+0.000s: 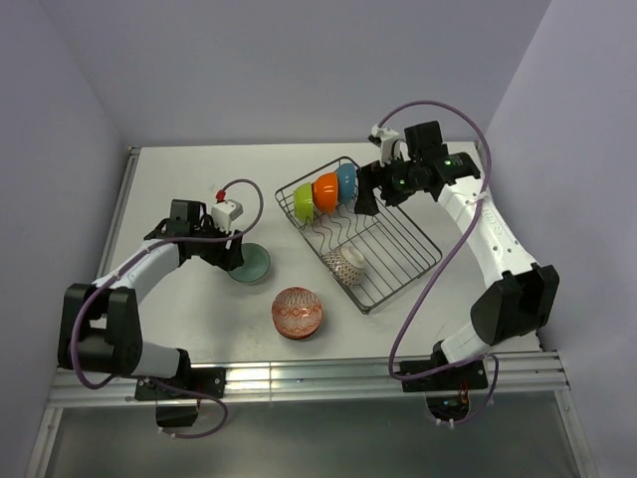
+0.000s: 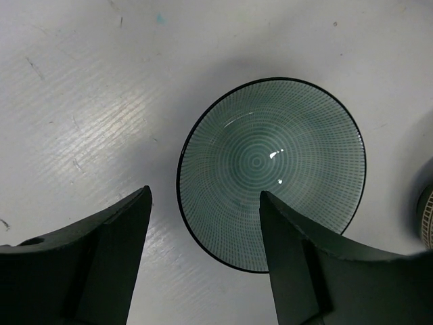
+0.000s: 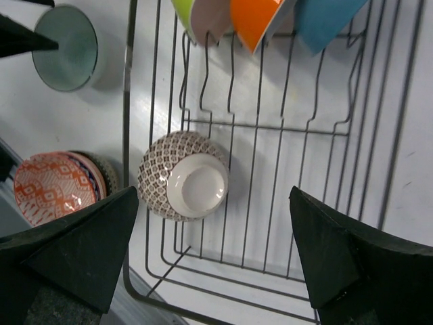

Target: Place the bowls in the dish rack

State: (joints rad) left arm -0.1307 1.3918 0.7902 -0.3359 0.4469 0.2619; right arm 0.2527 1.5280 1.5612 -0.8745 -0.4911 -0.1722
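Closest to the overhead camera, at the bottom of the frame, are the left arm base (image 1: 164, 383) and the right arm base (image 1: 453, 383). Above them, the red-orange bowl (image 1: 298, 312) sits on the table (image 1: 179, 174), and the left gripper (image 1: 232, 256) hangs over the teal bowl (image 1: 251, 265). Right of centre, in the dish rack (image 1: 398, 249), the green bowl (image 1: 303, 202), orange bowl (image 1: 325, 190) and blue bowl (image 1: 346, 180) stand on edge in a row. The brown patterned bowl (image 1: 345, 263) lies loose lower down. The right gripper (image 1: 366, 194) is at the rack's upper corner.

On the left wrist view the fingers are spread wide and hold nothing, with the teal bowl just beyond them. Whether one finger touches its rim, I cannot tell. At the right edge a patterned object (image 2: 426, 217) is cut off.

On the right wrist view the fingers are also wide and empty, above the rack. At the left, a darker bowl (image 3: 103, 172) shows only a sliver under the red-orange bowl. The three standing bowls are cut off at the top.

I judge three bowls loaded, one not slotted, and three left outside.
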